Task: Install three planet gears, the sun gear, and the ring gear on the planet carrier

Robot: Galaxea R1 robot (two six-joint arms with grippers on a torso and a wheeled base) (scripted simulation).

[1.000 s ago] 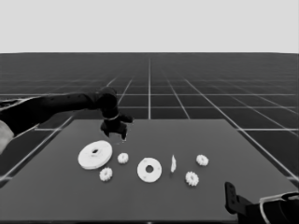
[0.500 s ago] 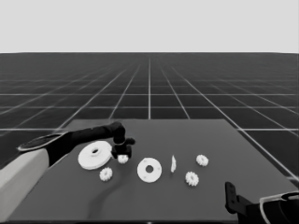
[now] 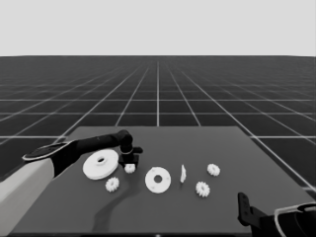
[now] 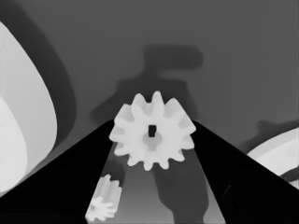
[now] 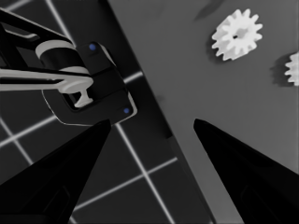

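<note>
My left gripper point(image 3: 130, 159) is down at a planet gear point(image 3: 130, 168) just right of the larger round part point(image 3: 101, 164). In the left wrist view that gear point(image 4: 152, 130) sits between the fingers, and the left gripper point(image 4: 153, 125) is closed on it. A second gear point(image 3: 112, 184) lies nearer the front. The smaller round part point(image 3: 158, 179) lies mid-table, with the thin white piece point(image 3: 183, 173) upright beside it. Two more gears point(image 3: 213, 170) point(image 3: 202, 188) lie to the right. My right gripper point(image 3: 245, 211) waits open at the lower right corner.
The right wrist view shows two gears point(image 5: 237, 34) point(image 5: 293, 67) near the table's corner, and dark machinery with blue lights point(image 5: 84, 88) past the table's edge over the floor grid. The left arm's pale part fills the head view's lower left corner.
The left arm has swung from the table's back toward the front and lowered its gripper over the gear beside the larger round part. The right arm has not moved.
</note>
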